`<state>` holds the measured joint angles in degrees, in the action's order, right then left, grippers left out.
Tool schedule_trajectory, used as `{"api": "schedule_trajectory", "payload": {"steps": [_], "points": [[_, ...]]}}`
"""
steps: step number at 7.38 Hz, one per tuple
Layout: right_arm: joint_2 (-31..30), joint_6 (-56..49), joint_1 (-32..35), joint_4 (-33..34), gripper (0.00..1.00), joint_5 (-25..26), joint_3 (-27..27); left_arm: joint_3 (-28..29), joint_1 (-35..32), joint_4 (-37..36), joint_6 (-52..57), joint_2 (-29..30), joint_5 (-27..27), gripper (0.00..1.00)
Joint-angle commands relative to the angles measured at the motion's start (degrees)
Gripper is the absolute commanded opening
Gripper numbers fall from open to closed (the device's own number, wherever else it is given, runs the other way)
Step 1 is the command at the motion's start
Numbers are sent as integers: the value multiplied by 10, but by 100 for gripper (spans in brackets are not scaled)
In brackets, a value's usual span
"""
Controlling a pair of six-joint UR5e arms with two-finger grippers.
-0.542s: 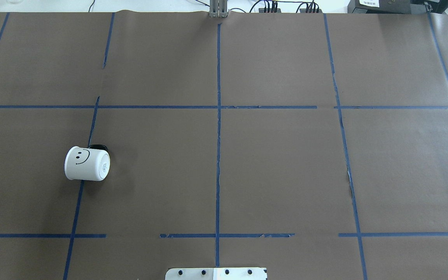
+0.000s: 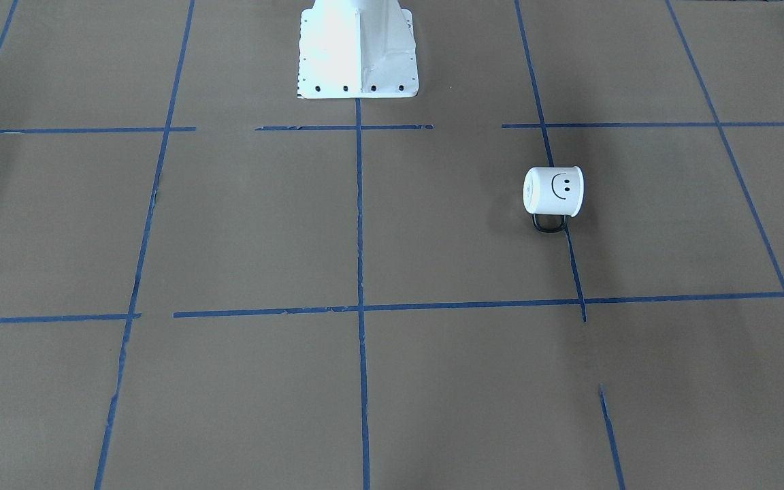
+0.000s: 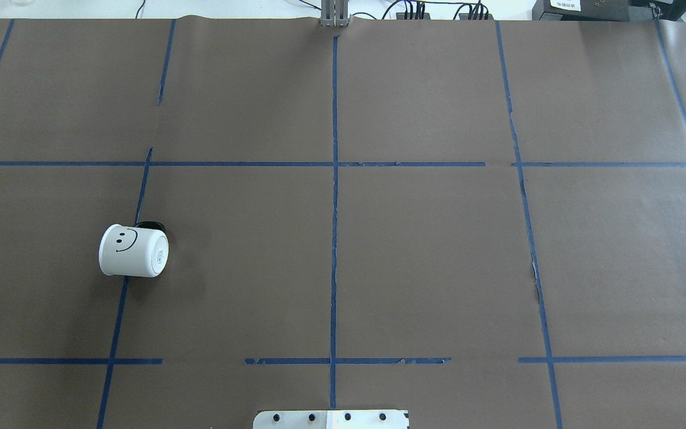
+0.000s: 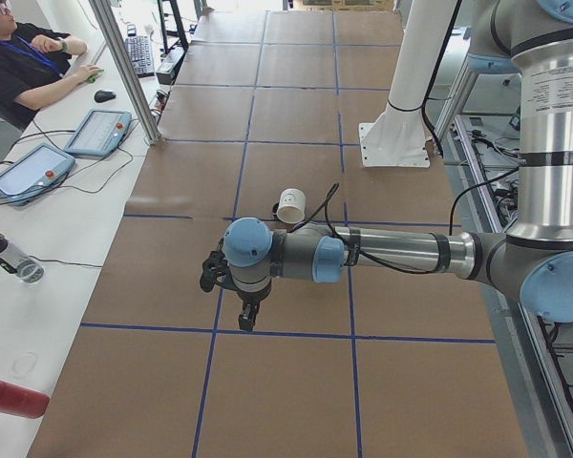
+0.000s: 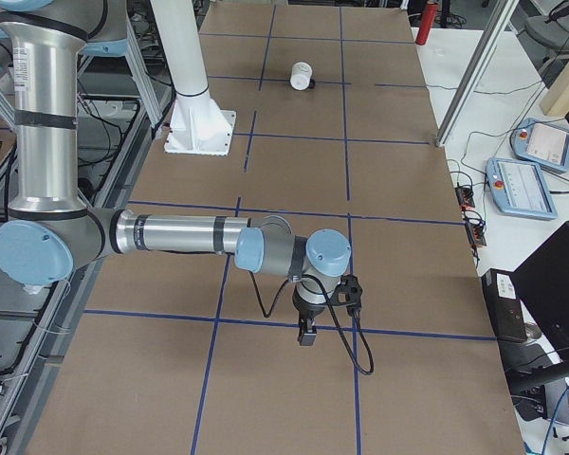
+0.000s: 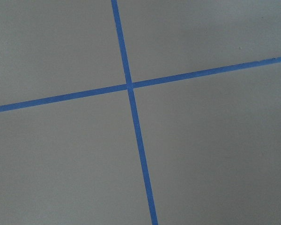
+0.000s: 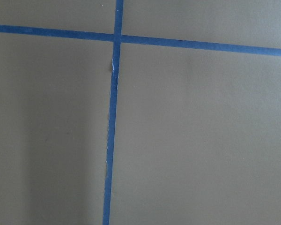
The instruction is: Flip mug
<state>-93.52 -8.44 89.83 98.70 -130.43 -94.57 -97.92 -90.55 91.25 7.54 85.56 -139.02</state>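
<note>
The white mug [image 3: 133,251] with a black smiley face lies on its side on the brown paper, left of the table's middle. Its flat base faces the table's centre and its black handle [image 3: 151,225] points to the far side. It also shows in the front-facing view [image 2: 553,192], the left view [image 4: 289,205] and the right view [image 5: 302,76]. My left gripper [image 4: 246,320] hangs over the table well short of the mug, pointing down; I cannot tell if it is open. My right gripper [image 5: 306,336] hangs far from the mug at the other end; I cannot tell its state either.
The white robot pedestal [image 2: 356,47] stands at the table's near middle edge. Blue tape lines [image 3: 334,179] grid the paper. An operator [image 4: 29,67], tablets [image 4: 97,131] and a red bottle [image 4: 10,396] are at a side bench beyond the far edge.
</note>
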Motion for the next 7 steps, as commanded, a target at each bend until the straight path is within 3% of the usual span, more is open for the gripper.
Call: {"api": "schedule_trajectory", "payload": {"steps": [1, 3, 5, 7], "points": [[0, 0, 0, 0, 100, 0, 0, -6, 1, 1, -1, 34, -3, 100], [0, 0, 0, 0, 100, 0, 0, -6, 9, 29, -2, 33, -2, 100], [0, 0, 0, 0, 100, 0, 0, -10, 67, 70, -129, 36, 2, 100], [0, 0, 0, 0, 100, 0, 0, -2, 122, 223, -300, 11, 36, 100]]}}
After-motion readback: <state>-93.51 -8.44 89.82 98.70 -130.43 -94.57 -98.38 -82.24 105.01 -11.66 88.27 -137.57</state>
